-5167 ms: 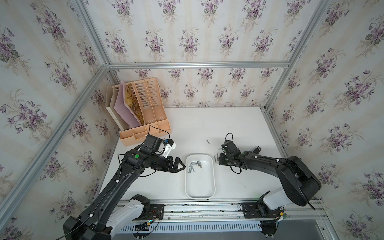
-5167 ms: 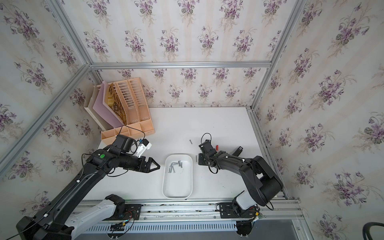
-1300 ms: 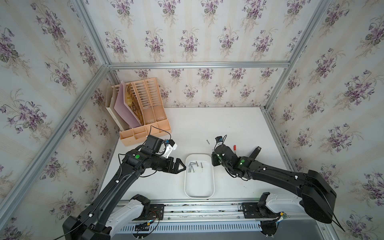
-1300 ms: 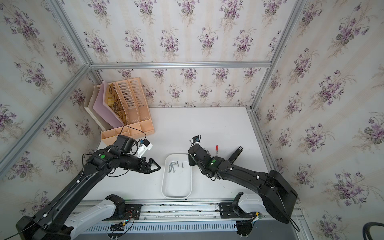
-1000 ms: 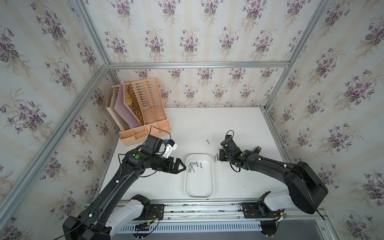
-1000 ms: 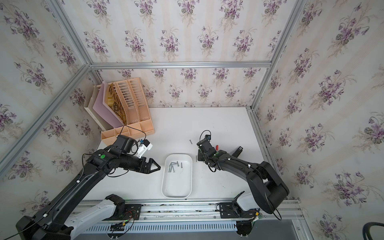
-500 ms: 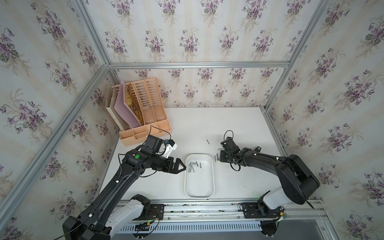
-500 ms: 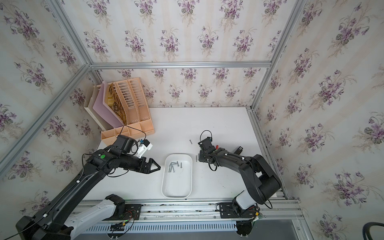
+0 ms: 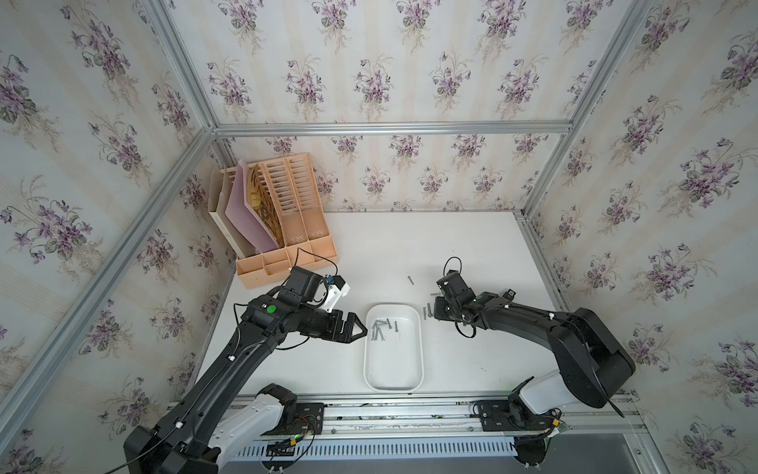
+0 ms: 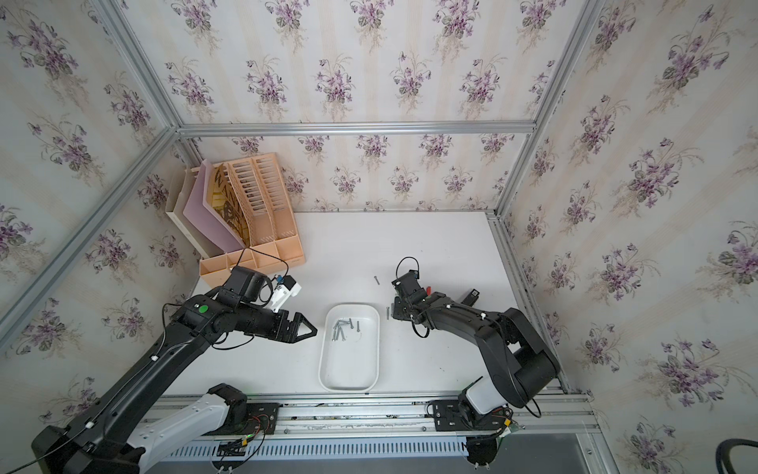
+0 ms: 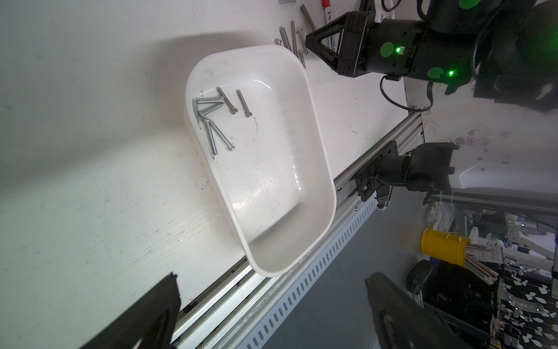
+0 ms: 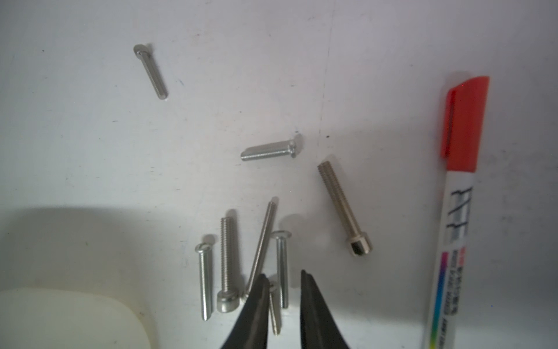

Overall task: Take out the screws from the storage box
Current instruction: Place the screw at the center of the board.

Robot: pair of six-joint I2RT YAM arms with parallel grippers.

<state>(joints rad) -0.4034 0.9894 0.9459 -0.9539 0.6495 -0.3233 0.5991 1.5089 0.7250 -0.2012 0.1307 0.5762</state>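
The storage box (image 9: 393, 388) sits by the front rail (image 9: 410, 400) with a handful of screws (image 9: 379, 326) at its far end; the left fingers (image 11: 151, 308) hang wide open and empty just beside that end, and just past it the right fingers (image 12: 314, 302) stand slightly parted over one of the loose pile (image 12: 241, 266) on the bench (image 12: 90, 121), probably not gripping it. Risk: lifting tips flick it, and round shafts roll toward the marker pen (image 12: 459, 181). Box is glossy white plastic, round-cornered; screws thin threaded steel, small heads; bench matte.
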